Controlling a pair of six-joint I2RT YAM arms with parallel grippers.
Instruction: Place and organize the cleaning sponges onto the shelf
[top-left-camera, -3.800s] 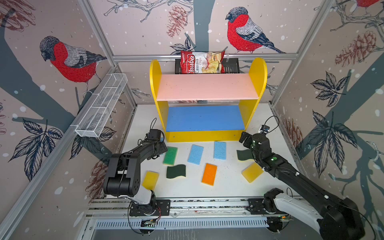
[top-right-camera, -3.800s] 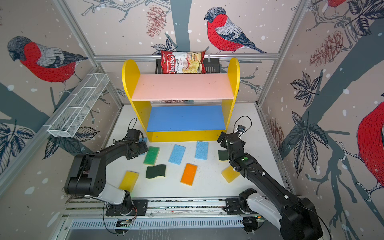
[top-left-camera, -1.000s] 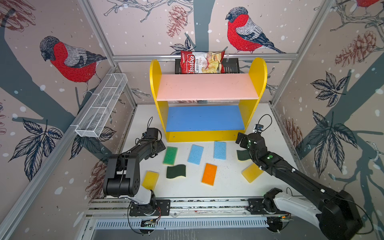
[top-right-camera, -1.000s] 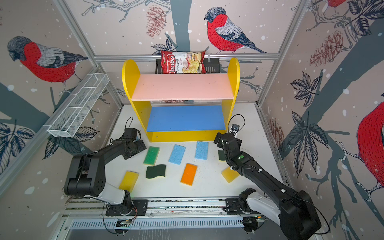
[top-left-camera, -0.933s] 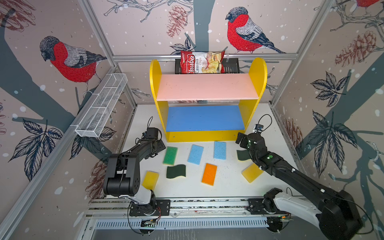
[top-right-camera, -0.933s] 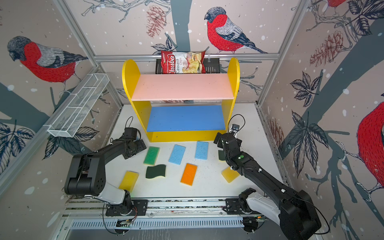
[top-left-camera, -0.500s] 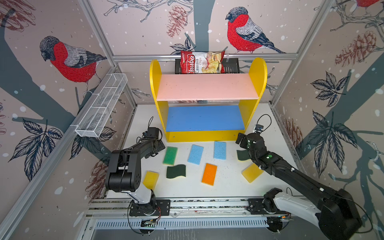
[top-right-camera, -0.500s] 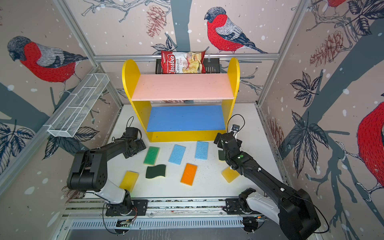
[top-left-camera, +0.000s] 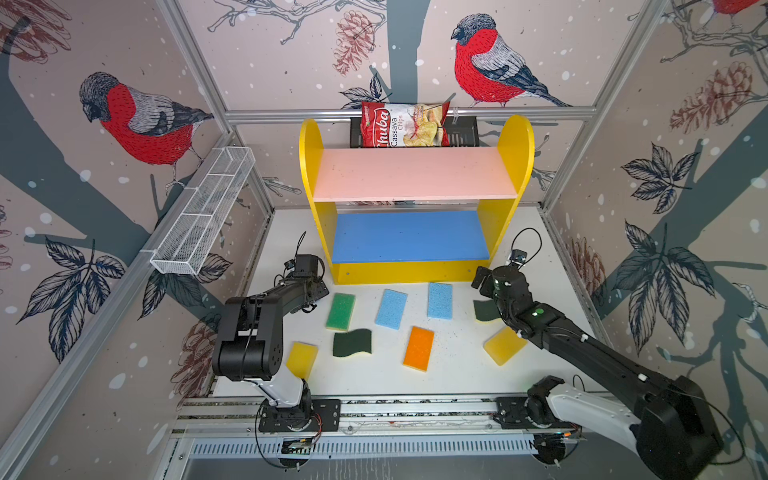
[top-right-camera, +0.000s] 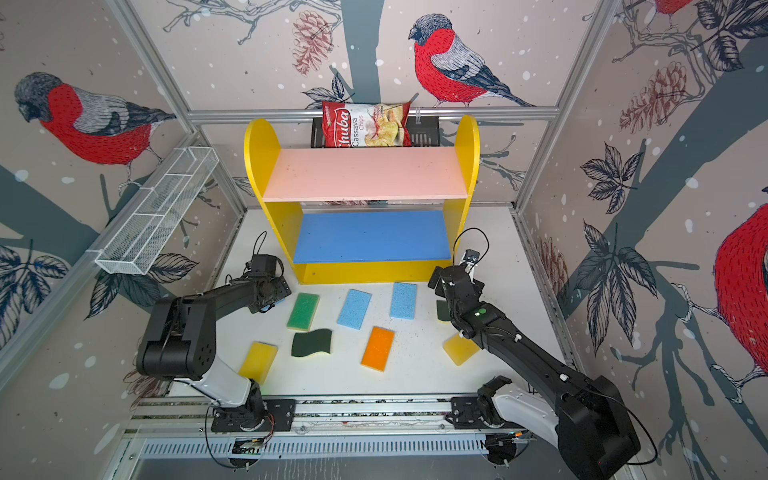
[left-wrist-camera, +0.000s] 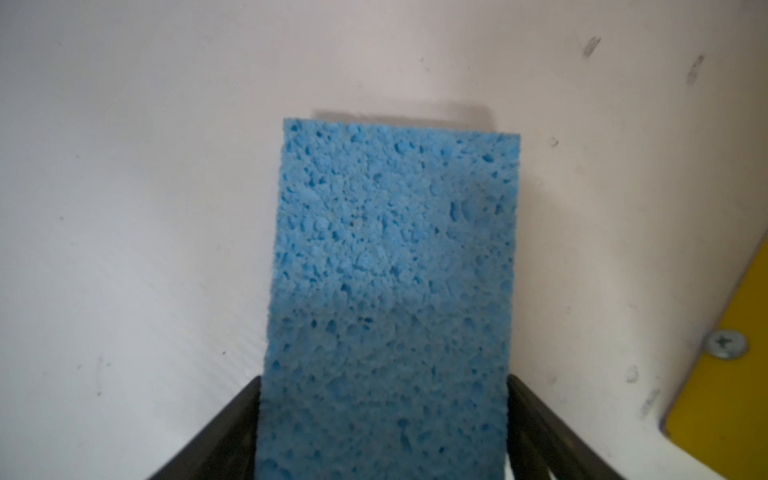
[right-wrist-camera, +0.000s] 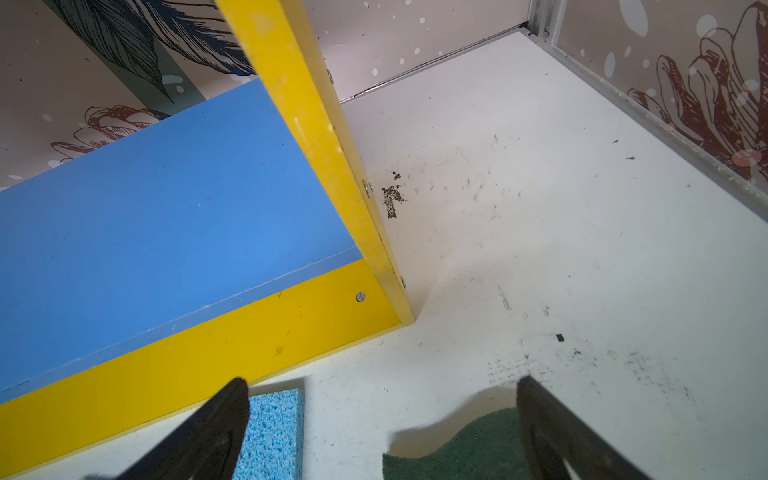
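In the left wrist view a light blue sponge (left-wrist-camera: 390, 257) lies flat on the white table, and my left gripper (left-wrist-camera: 383, 379) is shut on it, one black finger against each long side. In both top views that gripper (top-left-camera: 316, 291) is low by the shelf's left front corner. The shelf (top-left-camera: 413, 174) has a bare pink upper board and a bare blue middle board (top-left-camera: 409, 237). My right gripper (right-wrist-camera: 382, 382) hangs open at the shelf's right front corner, between a light blue sponge (right-wrist-camera: 274, 432) and a wavy dark green sponge (right-wrist-camera: 465, 449). Several more sponges lie before the shelf: green (top-left-camera: 340, 311), blue (top-left-camera: 391, 308), orange (top-left-camera: 418, 348), yellow (top-left-camera: 302, 359).
A red chips bag (top-left-camera: 405, 124) sits in a black rack behind the shelf top. A white wire basket (top-left-camera: 203, 216) hangs on the left wall. Another yellow sponge (top-left-camera: 504, 345) lies partly under the right arm. The arms' metal rail (top-left-camera: 374, 419) runs along the table's front edge.
My left jaws have narrowed onto the blue sponge and the left arm's elbow has shifted a little. The right arm and the loose sponges have stayed where they were over the last second.
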